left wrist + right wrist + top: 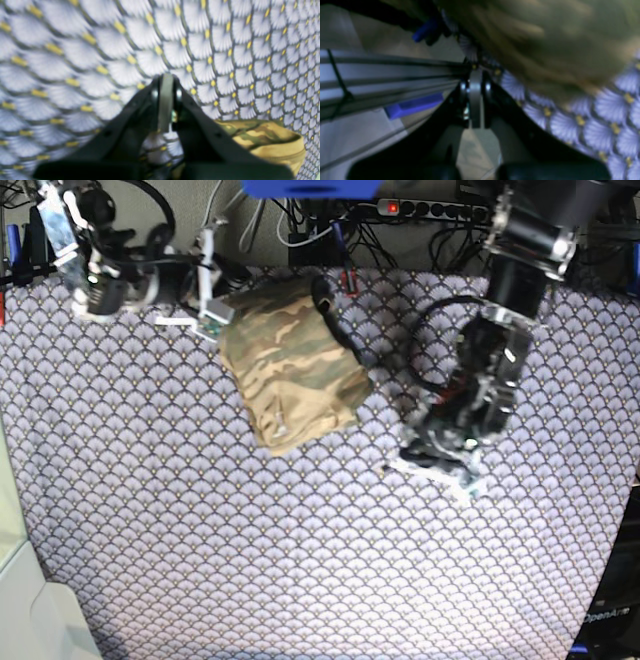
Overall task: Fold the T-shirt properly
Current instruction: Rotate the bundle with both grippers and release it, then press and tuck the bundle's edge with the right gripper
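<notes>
T-shirt [293, 362] lies folded on the scallop-patterned tablecloth [250, 560]. Left claw [166, 80] pressed together, empty; right claw [476, 75] likewise, beside the shirt.

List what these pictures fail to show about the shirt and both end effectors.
- T-shirt: base view shows a folded bundle; sleeves and collar are tucked out of sight.
- T-shirt in the right wrist view: blurred, no fold edges readable.
- Left wrist view: only a corner of the shirt shows, behind the left end effector.
- Right end effector: shut and clear of the tablecloth, but its exact height can't be read.
</notes>
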Available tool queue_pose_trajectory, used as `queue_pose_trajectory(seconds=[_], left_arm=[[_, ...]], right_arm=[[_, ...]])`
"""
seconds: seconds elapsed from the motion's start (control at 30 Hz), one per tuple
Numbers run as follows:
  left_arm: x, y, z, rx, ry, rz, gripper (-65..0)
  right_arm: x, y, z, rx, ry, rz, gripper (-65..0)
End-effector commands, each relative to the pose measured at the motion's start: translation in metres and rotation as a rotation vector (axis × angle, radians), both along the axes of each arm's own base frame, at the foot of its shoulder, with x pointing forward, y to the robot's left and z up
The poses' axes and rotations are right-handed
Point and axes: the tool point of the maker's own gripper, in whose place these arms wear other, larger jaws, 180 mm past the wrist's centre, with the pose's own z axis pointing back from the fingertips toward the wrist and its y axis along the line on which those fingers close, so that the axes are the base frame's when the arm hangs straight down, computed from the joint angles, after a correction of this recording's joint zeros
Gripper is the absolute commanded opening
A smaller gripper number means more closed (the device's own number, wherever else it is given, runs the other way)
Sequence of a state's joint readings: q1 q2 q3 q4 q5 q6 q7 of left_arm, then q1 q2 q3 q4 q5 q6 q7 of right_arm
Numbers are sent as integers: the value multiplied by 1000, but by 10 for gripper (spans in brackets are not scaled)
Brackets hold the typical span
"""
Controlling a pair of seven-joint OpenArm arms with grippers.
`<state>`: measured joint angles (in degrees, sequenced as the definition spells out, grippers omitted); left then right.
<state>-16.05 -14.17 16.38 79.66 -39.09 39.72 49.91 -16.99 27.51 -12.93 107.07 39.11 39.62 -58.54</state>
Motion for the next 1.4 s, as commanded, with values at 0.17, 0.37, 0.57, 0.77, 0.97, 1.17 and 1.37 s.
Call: queue_pose_trajectory(seconds=[0.17, 0.37, 0.57, 0.77, 0.97, 1.17, 1.37], left_arm=[[-18, 34, 17, -39, 24, 32, -638], [-63, 91, 9, -30, 62, 163, -638], [-99, 131, 6, 14, 80, 245, -638], [-116, 143, 14, 17, 68, 282, -638], [-126, 140, 14, 20, 73, 269, -638], [-129, 138, 14, 20, 76, 264, -638], [-133, 138, 11, 21, 88, 263, -638]], right_arm=[[19, 1, 35, 36, -103, -11, -650], [38, 23, 48, 105, -143, -30, -650], [47, 46, 52, 140, -143, -15, -650], [44, 70, 48, 180, -118, 37, -650], [52, 77, 6, 205, 13, 4, -650], [66, 83, 2, 211, 15, 14, -650], [64, 102, -12, 239, 67, 28, -650]])
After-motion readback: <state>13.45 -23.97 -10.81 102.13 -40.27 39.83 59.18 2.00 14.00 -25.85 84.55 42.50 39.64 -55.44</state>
